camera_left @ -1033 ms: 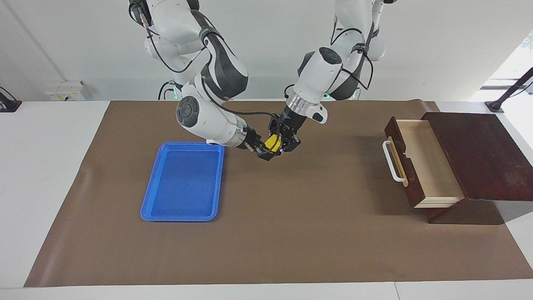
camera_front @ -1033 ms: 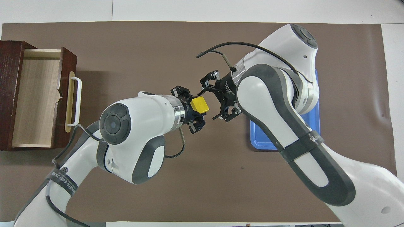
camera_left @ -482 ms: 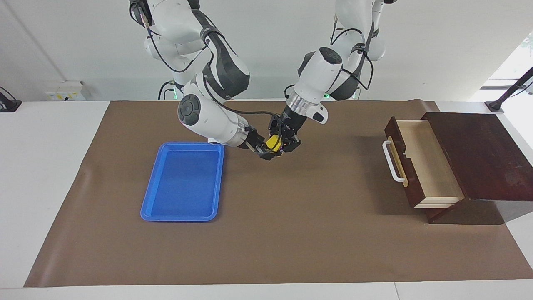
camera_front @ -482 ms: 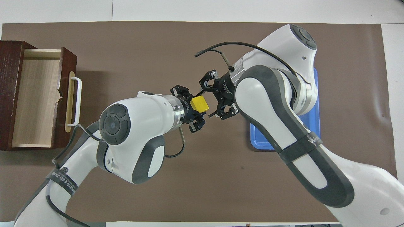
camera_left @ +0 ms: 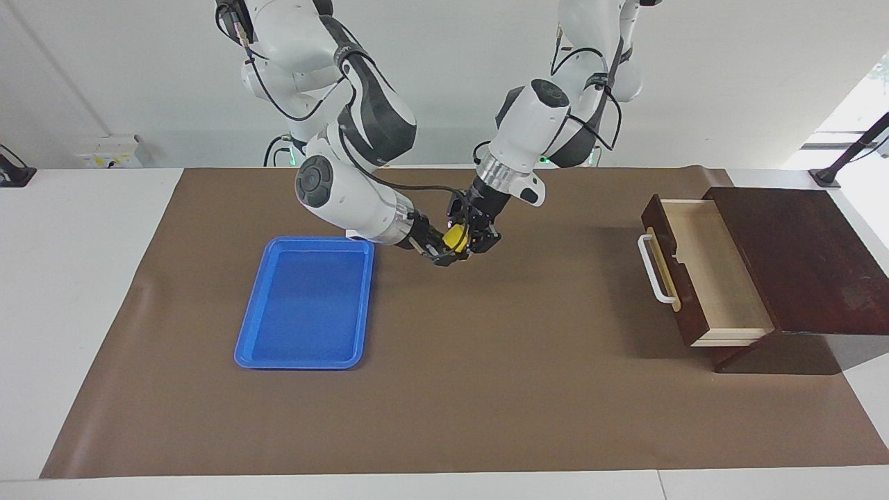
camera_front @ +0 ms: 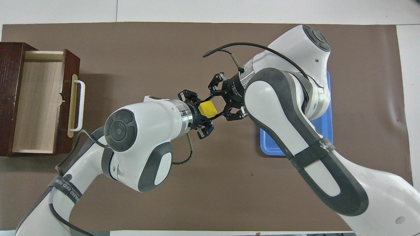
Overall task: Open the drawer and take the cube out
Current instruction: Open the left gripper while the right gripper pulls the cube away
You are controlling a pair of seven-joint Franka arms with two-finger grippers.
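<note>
— So, the grippers first: what has the cube?

— The left gripper [camera_front: 204,118] is clamped on the cube [camera_front: 207,108], held in the air over the brown mat [camera_left: 486,389] at mid-table. The right gripper [camera_front: 219,106] meets it there, its fingers [camera_front: 217,114] spread to either side of the same yellow block. Whether they already press on it, I cannot tell.

— Seen from across the table?

— Same thing: the cube [camera_left: 455,239] is a yellow spot between the two black hands, the left gripper [camera_left: 467,244] coming down from above and the right gripper [camera_left: 444,251] coming in from the tray's side.

— And the containers?

— The drawer [camera_front: 36,101] stands pulled out of its dark wooden box [camera_left: 799,257] at the left arm's end of the table. Its pale wood floor is bare, with nothing lying in it, and the white handle [camera_front: 80,105] faces the middle of the mat. The blue tray [camera_left: 305,302] lies flat on the mat toward the right arm's end, and its inside is also bare. In the overhead view the right arm covers most of the tray [camera_front: 295,144].

— How far is the cube from each?

— Just beside the tray's corner that lies nearest the robots and mid-table, well apart from the drawer.
</note>
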